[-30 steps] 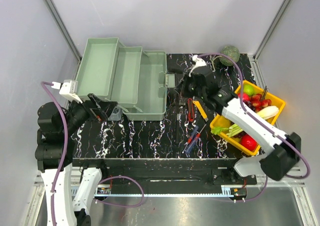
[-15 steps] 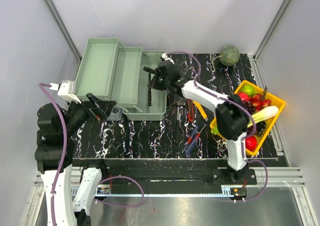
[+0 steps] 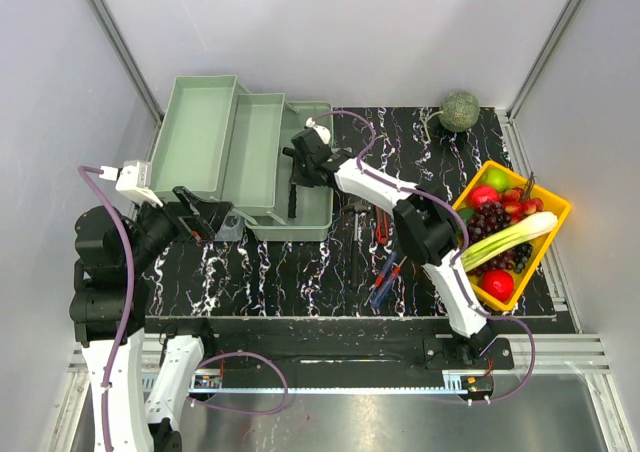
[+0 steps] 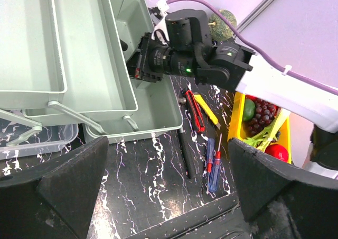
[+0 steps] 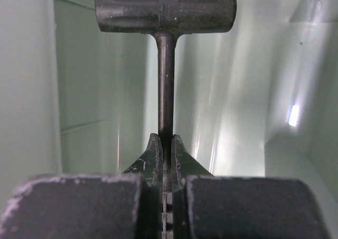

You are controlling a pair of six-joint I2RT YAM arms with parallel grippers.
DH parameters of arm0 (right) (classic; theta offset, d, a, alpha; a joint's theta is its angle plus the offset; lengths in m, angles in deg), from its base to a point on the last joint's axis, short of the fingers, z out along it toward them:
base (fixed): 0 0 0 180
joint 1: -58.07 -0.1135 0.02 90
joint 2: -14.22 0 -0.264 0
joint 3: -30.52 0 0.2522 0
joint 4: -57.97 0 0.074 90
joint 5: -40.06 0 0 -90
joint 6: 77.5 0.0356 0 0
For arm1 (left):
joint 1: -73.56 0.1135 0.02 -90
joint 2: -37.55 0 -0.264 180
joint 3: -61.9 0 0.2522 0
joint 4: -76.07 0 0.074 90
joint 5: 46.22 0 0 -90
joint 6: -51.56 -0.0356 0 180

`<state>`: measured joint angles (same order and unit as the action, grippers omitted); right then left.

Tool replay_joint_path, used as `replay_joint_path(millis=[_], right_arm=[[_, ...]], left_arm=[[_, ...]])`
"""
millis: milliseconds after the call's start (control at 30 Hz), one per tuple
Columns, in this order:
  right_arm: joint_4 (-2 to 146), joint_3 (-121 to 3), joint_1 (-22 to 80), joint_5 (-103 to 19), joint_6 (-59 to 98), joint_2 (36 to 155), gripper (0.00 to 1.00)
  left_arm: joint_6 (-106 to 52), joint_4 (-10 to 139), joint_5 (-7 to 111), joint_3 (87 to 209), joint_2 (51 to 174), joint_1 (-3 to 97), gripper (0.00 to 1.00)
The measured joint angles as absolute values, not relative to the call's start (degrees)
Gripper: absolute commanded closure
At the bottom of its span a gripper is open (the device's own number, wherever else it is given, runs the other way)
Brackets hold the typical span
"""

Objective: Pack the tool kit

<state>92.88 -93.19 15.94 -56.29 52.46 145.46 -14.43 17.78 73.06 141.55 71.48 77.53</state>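
Observation:
The pale grey-green toolbox [image 3: 318, 187] stands open at the back left with its trays [image 3: 195, 137] folded out; it also shows in the left wrist view [image 4: 158, 104]. My right gripper [image 3: 303, 162] reaches into the main compartment, shut on the shaft of the black hammer [image 5: 165, 10], whose head points away from it. My left gripper [image 3: 197, 217] is open and empty, near the toolbox's front left corner. A red utility knife [image 3: 381, 219], a yellow knife [image 3: 401, 219] and red and blue screwdrivers [image 3: 385, 277] lie on the black marbled table [image 3: 280, 272].
A yellow tray of fruit [image 3: 548, 207] sits at the right edge and a green melon [image 3: 460, 110] at the back right. The clear lid [image 4: 31, 144] lies flat partly under the folded-out trays. A thin black tool [image 4: 183, 152] lies beside the screwdrivers [image 4: 213, 157].
My right arm has carried the hammer leftward from the table's middle to over the toolbox and lowered it into the main compartment. The left arm has not moved.

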Motion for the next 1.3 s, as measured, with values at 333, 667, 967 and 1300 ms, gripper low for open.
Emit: replay_joint_path(millis=[333, 667, 967, 1300], right_arm=[[97.75, -106.2, 15.81, -55.66, 53.45, 157.63, 0.55], [95.24, -100.77, 15.39, -55.17, 54.71, 153.92, 0.49], [93.25, -84.27, 14.87, -58.34, 53.8, 136.82, 0.88], [90.8, -70.22, 14.87, -61.97, 52.37, 116.93, 0.61]], left_arm=[[-14.43, 17.76, 72.75, 141.55, 71.88, 77.36, 0.01], [-14.43, 16.18, 70.85, 141.55, 71.9, 77.36, 0.01], [-14.43, 15.57, 70.24, 141.53, 71.85, 77.27, 0.01], [-14.45, 15.62, 69.34, 141.38, 71.66, 77.27, 0.01]])
